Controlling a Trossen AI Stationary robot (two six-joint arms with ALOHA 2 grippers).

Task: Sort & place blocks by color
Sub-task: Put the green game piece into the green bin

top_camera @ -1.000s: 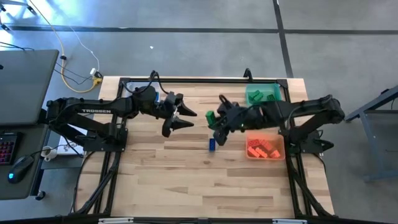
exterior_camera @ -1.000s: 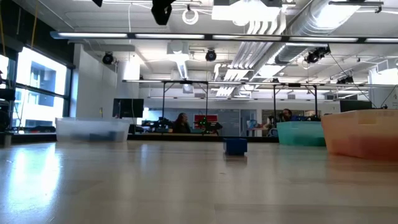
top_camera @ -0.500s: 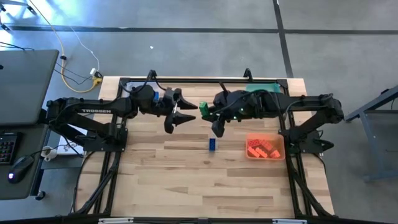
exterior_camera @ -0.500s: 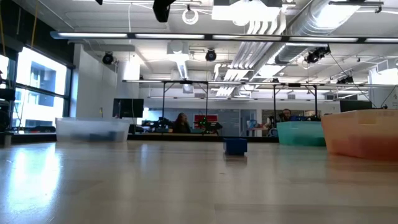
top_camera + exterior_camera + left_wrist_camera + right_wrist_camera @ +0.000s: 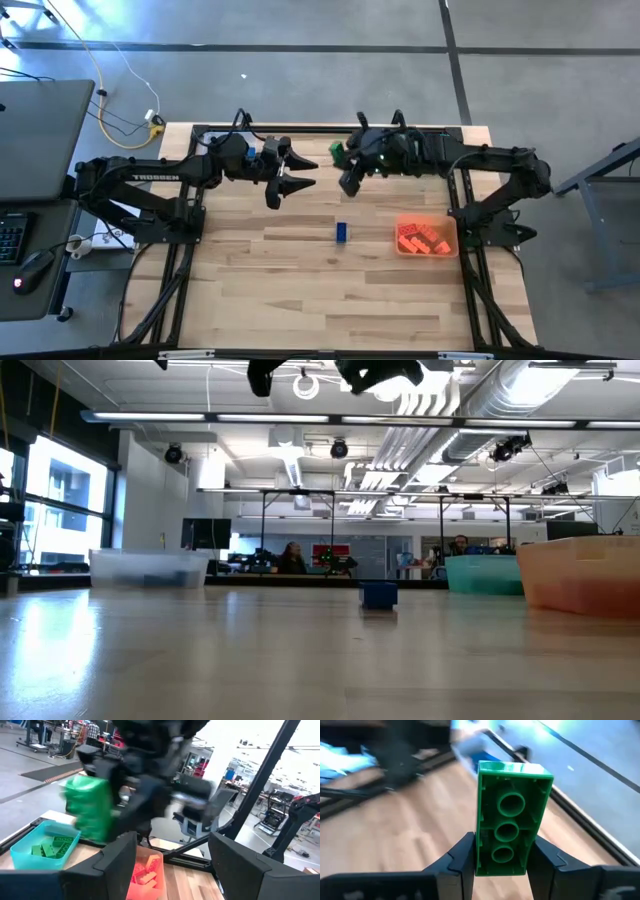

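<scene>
My right gripper (image 5: 345,168) hangs above the far middle of the table, shut on a green studded block (image 5: 512,827). That block also shows in the high view (image 5: 338,152) and the left wrist view (image 5: 90,812). My left gripper (image 5: 292,172) hovers open just to the left of it, holding nothing; the left wrist view (image 5: 175,865) shows the gap between its fingers. One blue block (image 5: 342,232) lies flat on the table's middle, small in the low view (image 5: 378,594). Red-orange blocks (image 5: 422,238) lie in the orange bin. My right gripper pinches the green block between its two fingers (image 5: 461,862), which lie on the two long sides at the block's end nearest the wrist (image 5: 501,865). The block's hollow underside faces the wrist camera. The block is lifted clear of the table and sticks out past the fingertips.
The orange bin (image 5: 452,240) stands at the right. The teal-green bin with green blocks (image 5: 30,845) stands at the far right, largely under my right arm in the high view. A clear bin (image 5: 150,568) sits at the far left. Bare wood fills the near half.
My right gripper has carried the green block from above the table's middle toward the far edge, turning as it went, and now shows at the top of the low view. The blue block has stayed put. My left gripper has hardly moved.
</scene>
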